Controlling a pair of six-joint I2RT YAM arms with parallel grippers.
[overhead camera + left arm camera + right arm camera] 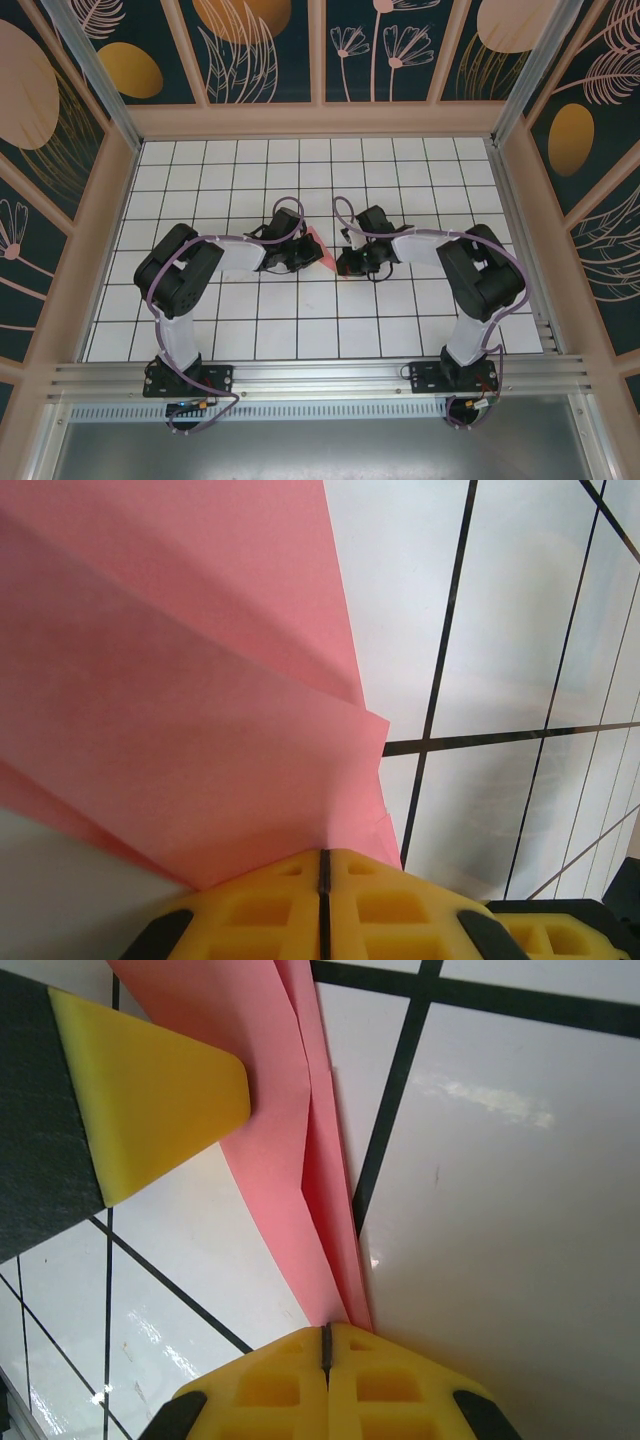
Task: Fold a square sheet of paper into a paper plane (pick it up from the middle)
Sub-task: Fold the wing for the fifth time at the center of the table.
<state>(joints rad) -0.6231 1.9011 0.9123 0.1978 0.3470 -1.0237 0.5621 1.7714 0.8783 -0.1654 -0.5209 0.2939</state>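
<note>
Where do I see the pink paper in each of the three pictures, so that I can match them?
Top external: pink paper, small, at the centre of the picture.
Left wrist: left and middle, above the yellow fingers.
Right wrist: narrow strip from top to bottom centre.
Shared landmark: white tiled table with black lines.

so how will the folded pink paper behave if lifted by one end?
Probably floppy: the paper plane is thin, its layers fanning apart by the left gripper. Creases running into the right gripper likely stiffen it lengthwise. Likely very light, easily crumpled.
</note>
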